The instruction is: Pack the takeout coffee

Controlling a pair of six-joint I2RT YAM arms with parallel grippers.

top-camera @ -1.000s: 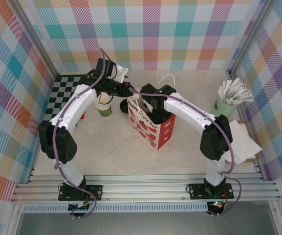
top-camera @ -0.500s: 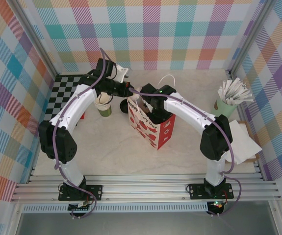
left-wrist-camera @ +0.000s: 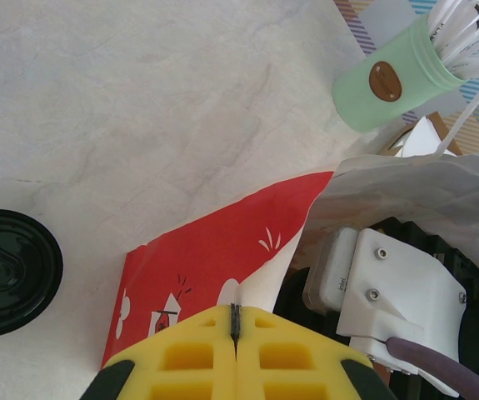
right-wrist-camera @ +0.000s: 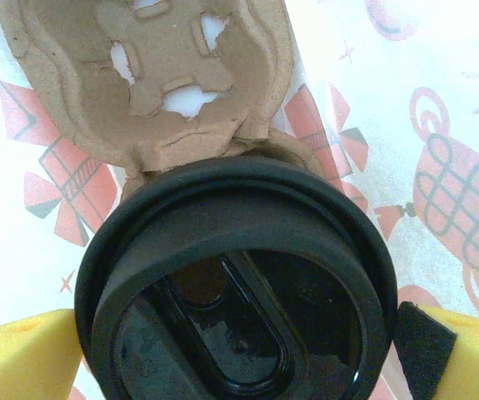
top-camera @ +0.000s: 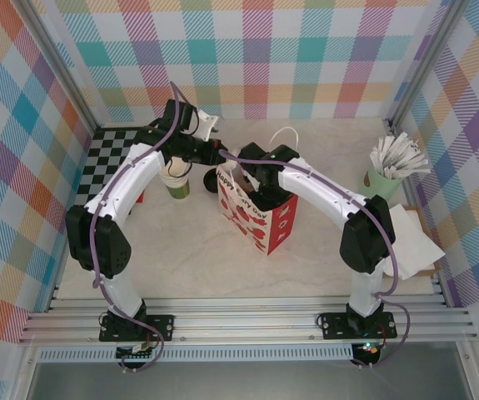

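Inside bag (top-camera: 260,218), takeout coffee (right-wrist-camera: 231,317) upright

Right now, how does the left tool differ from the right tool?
The left tool is shut and seems to pinch the bag at its rim; the right tool is open. The left tool sits at the bag's top edge; the right tool is down inside it, one finger on either side of the coffee. Both tools are yellow.
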